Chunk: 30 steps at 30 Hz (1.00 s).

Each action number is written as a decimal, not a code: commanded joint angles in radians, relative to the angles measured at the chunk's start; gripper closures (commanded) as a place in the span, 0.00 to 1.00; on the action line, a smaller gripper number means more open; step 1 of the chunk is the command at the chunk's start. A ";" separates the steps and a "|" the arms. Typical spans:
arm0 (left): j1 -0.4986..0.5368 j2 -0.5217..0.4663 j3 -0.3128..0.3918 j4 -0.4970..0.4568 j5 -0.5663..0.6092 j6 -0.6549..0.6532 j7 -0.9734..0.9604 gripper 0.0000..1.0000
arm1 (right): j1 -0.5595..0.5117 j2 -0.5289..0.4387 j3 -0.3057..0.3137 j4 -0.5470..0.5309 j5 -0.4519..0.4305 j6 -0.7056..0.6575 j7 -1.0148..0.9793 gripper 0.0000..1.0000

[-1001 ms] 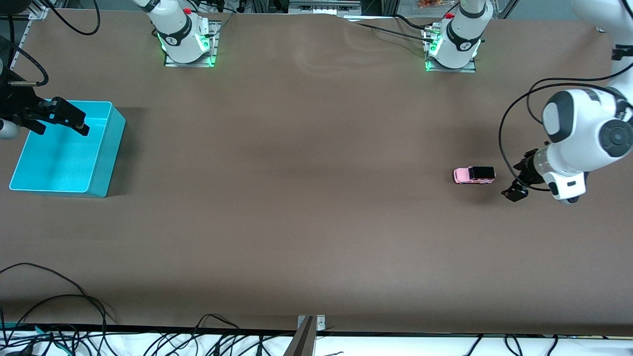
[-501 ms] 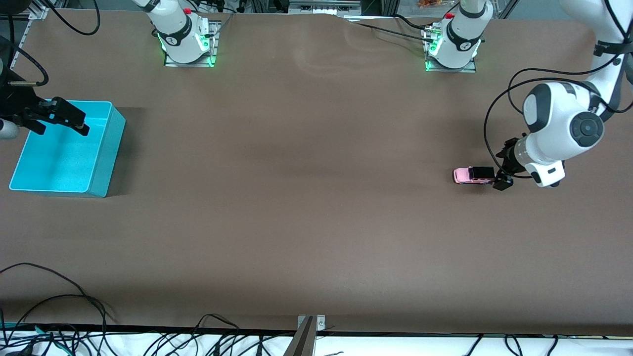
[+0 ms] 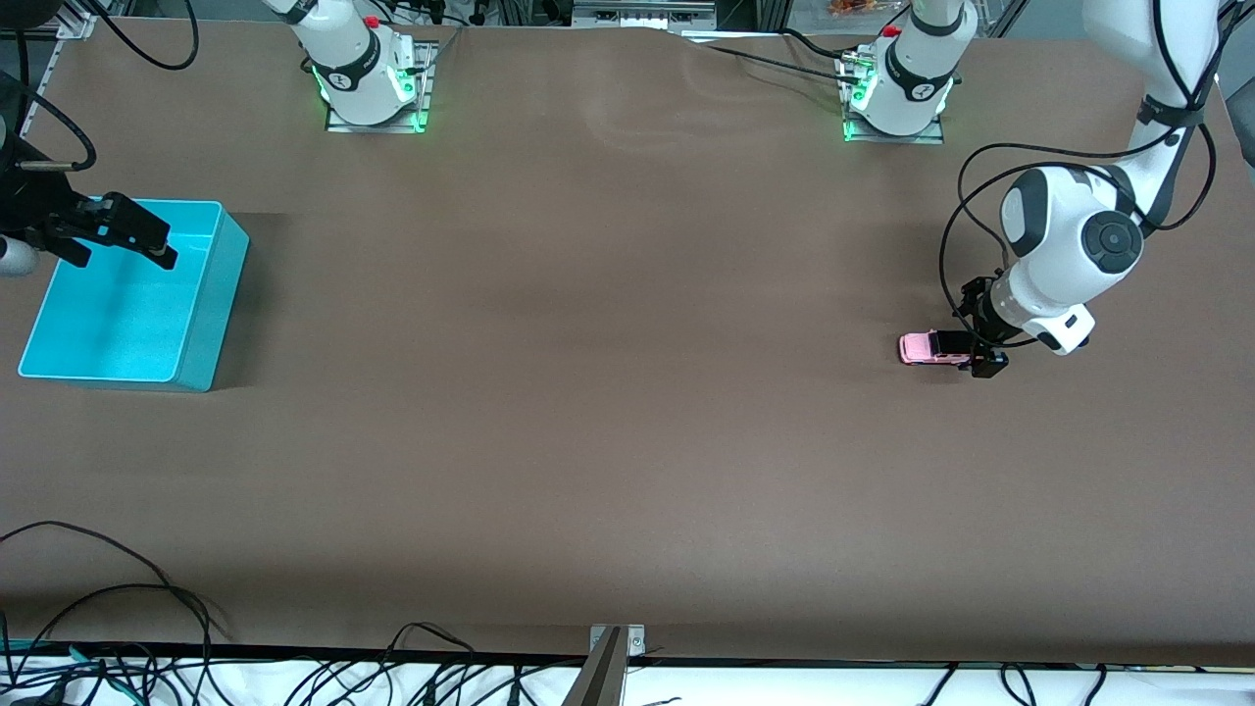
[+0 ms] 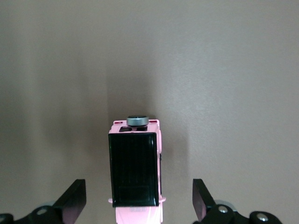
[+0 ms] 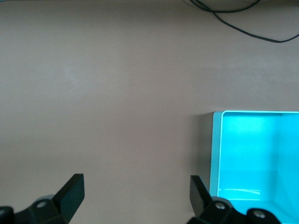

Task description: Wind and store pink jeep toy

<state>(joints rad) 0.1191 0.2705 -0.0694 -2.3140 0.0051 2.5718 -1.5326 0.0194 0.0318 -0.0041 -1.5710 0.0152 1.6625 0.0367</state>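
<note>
The pink jeep toy (image 3: 929,347), light pink with a black roof, stands on the brown table toward the left arm's end. My left gripper (image 3: 983,355) is low at the jeep's black-roofed end and open. In the left wrist view the jeep (image 4: 135,172) lies between the two fingers (image 4: 74,198), with a gap on each side. My right gripper (image 3: 125,250) waits open over the turquoise bin (image 3: 211,324) at the right arm's end of the table. The right wrist view shows that gripper (image 5: 135,189) holding nothing, with the bin's rim (image 5: 217,154) beside one finger.
The two arm bases (image 3: 368,83) (image 3: 897,93) stand at the table's edge farthest from the front camera. Cables (image 3: 108,608) lie along the edge nearest it. A metal bracket (image 3: 613,642) sits at the middle of that edge.
The left arm has swung in toward the jeep; its open gripper went from beside the toy to straddling its roofed end. The jeep and the right arm have not moved.
</note>
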 commanded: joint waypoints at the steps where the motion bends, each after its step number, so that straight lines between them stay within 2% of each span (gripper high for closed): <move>1: -0.010 0.041 -0.001 0.001 0.023 0.042 -0.084 0.00 | -0.001 0.007 0.003 0.023 -0.006 -0.010 0.003 0.00; 5: -0.030 0.067 0.000 0.001 0.026 0.054 -0.109 0.03 | -0.001 0.007 0.003 0.023 -0.004 -0.010 0.003 0.00; 8: -0.038 0.072 0.000 -0.001 0.035 0.057 -0.126 0.11 | -0.001 0.007 0.003 0.023 -0.004 -0.012 0.002 0.00; 13: -0.036 0.068 0.000 -0.001 0.061 0.053 -0.138 0.32 | -0.001 0.007 0.003 0.023 -0.004 -0.010 0.002 0.00; 17: -0.032 0.065 0.000 -0.001 0.062 0.048 -0.138 0.57 | -0.001 0.007 0.003 0.023 -0.004 -0.010 0.003 0.00; 22: -0.029 0.064 0.000 -0.001 0.062 0.048 -0.138 0.75 | -0.001 0.007 0.003 0.023 -0.004 -0.010 0.003 0.00; 30: -0.027 0.065 0.000 0.002 0.062 0.048 -0.139 0.77 | -0.001 0.007 0.003 0.023 -0.003 -0.012 0.003 0.00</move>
<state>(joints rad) 0.0866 0.3405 -0.0687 -2.3129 0.0371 2.6171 -1.6434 0.0194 0.0318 -0.0041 -1.5710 0.0152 1.6625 0.0367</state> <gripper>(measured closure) 0.423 0.000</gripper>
